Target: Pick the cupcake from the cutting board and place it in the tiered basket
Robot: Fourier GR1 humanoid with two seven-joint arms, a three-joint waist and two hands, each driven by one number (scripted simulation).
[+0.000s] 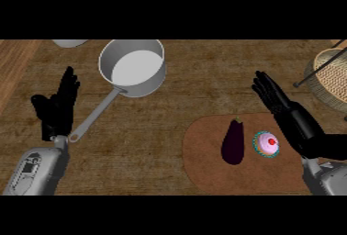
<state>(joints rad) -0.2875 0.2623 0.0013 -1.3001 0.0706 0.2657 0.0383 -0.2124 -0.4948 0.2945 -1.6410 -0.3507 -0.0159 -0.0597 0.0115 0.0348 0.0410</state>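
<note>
1. Cut-off stuff first: the tiered basket sits at the far right and runs out of the view, so only part of its woven rim and a dark wire show. There's also a pale round thing clipped by the top edge at upper left, can't really tell what it is.
2. The cupcake is on the cutting board, right-hand part of it, pink frosting with a red dot on top and a teal wrapper. Nothing's holding it.
3. Just left of the cupcake lies a dark eggplant, lengthwise, stem pointing away from the robot. Close beside it but not touching, as far as I can see.
4. Right hand hangs over the board's right edge, just beside the cupcake, fingers straight and together, gripping nothing.
5. Left hand is way over at the left, fingers straight and pointing up, just resting.
6. A grey saucepan sits on the wooden counter between the hands, its long handle angling down toward the left hand.
</note>
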